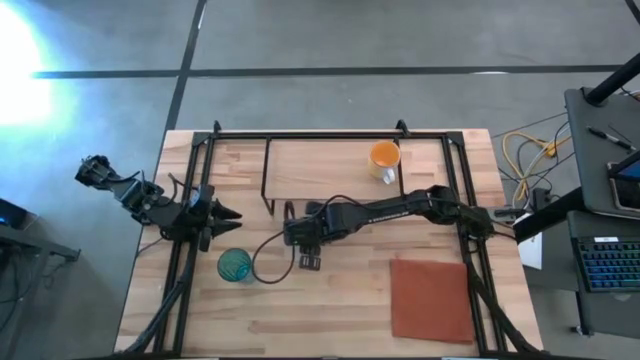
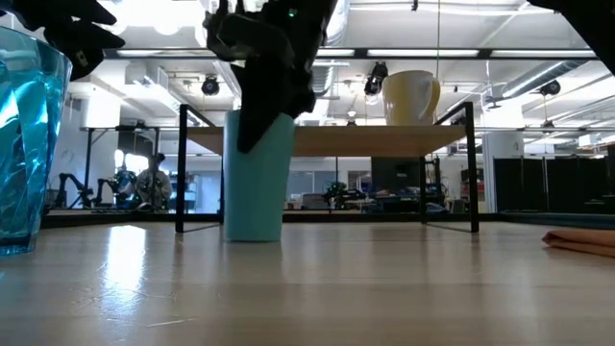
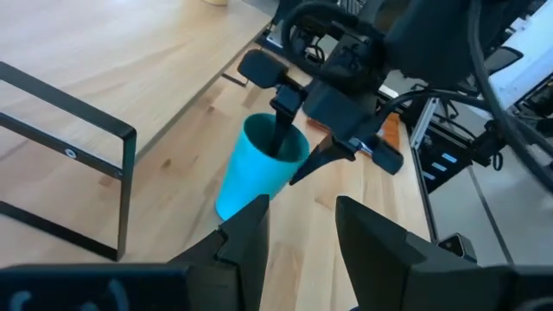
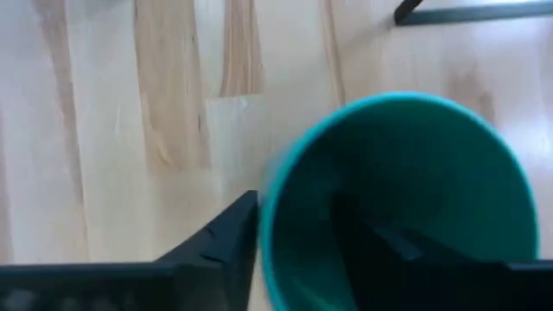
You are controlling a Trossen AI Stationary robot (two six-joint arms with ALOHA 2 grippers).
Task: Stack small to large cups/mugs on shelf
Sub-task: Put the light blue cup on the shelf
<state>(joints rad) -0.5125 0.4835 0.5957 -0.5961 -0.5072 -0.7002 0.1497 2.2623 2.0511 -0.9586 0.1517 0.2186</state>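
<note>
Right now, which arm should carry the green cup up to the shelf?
The right. Its end effector already straddles the green cup's rim, one finger inside, beside the shelf holding the orange mug. The left end effector waits open by the ribbed tumbler.

Our right arm stretches across the table's middle, wrist bent down, right gripper [image 3: 285,147] pinching a cup rim: one finger inside, one outside. Our left arm waits well to that gripper's left, left gripper [image 3: 302,233] level, fingers parted.

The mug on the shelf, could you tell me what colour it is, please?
The mug is orange inside with a white handle, clearest in the high view.
</note>
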